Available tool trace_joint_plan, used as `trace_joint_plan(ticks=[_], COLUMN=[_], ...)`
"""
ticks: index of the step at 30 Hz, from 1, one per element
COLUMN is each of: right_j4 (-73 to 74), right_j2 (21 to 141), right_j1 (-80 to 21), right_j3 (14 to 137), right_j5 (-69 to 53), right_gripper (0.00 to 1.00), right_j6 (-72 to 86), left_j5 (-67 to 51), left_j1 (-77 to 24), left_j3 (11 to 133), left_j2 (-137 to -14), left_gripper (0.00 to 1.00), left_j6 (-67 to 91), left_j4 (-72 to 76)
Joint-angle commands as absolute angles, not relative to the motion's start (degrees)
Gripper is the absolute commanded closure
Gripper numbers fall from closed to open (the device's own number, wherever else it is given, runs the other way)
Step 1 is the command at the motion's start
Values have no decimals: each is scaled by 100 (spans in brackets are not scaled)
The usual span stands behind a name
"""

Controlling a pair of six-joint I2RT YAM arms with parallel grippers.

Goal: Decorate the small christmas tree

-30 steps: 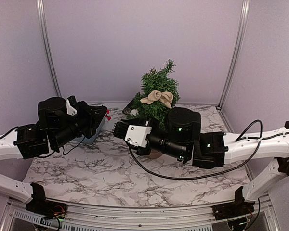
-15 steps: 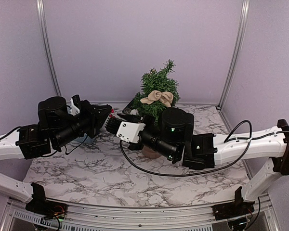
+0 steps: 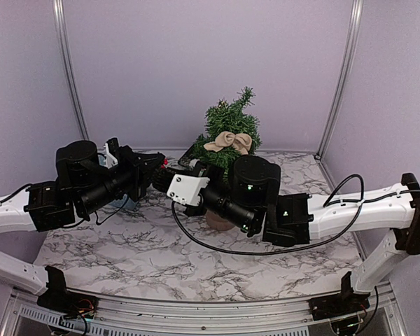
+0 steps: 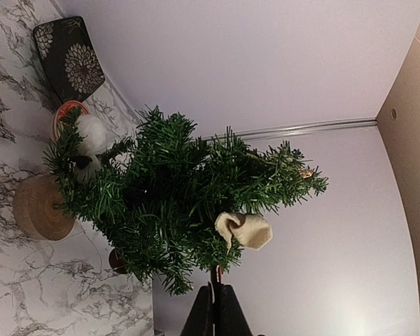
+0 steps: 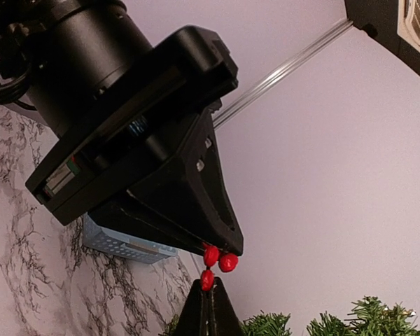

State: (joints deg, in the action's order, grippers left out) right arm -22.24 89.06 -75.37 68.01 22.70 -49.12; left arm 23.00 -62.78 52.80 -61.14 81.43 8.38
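The small christmas tree point(image 3: 227, 133) stands at the back centre on a tan stump point(image 4: 36, 208), with a beige bow point(image 3: 229, 142) on it. The left wrist view shows the tree point(image 4: 175, 189), the bow point(image 4: 246, 229) and a white ornament point(image 4: 91, 133) low on it. My left gripper point(image 3: 156, 166) is shut on a red berry sprig point(image 5: 220, 259), left of the tree. My right gripper point(image 5: 210, 292) meets it tip to tip and is shut on the sprig's lowest berry. In the left wrist view only a thin red stem point(image 4: 218, 274) shows between the fingers.
A pale blue perforated basket point(image 3: 128, 204) sits on the marble table under the left arm. A dark flower-patterned tray point(image 4: 68, 59) lies behind the tree, with an orange-rimmed object point(image 4: 66, 112) beside it. The right arm crosses in front of the tree's stump.
My right arm has swung left and reached towards the left gripper. Its fingertips now meet the berry sprig. My left gripper has edged right with the sprig.
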Motion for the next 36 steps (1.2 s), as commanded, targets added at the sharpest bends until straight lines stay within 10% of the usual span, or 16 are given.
trace_joint_plan(ticks=[1, 6, 11, 20, 27, 36], right_j4=[-2373, -2270, -1945, -625, 562, 1794], right_j2=[8948, 8842, 8526, 7552, 7094, 7198], right_j1=[-7567, -7567, -7490, -6941, -6821, -6829], right_j3=[7049, 6996, 6824, 6423, 6370, 6740], right_j5=[2330, 2290, 2125, 709, -405, -1195], right_gripper=[100, 100, 100, 100, 100, 100], right_j6=[-4855, -4783, -4418, -2830, -2205, -1767], left_j5=[2234, 2339, 2995, 2634, 878, -1115], left_j1=[-6328, -6324, -6283, -6044, -6029, -6210], left_j3=[5326, 5308, 5226, 5327, 6292, 6542], left_j2=[-6161, -6119, -5609, -4568, -4870, -5946], left_gripper=[100, 96, 55, 19, 19, 48], left_j6=[8076, 7937, 6999, 2642, 401, -712], left_j4=[1020, 1004, 682, 310, -1375, -1972])
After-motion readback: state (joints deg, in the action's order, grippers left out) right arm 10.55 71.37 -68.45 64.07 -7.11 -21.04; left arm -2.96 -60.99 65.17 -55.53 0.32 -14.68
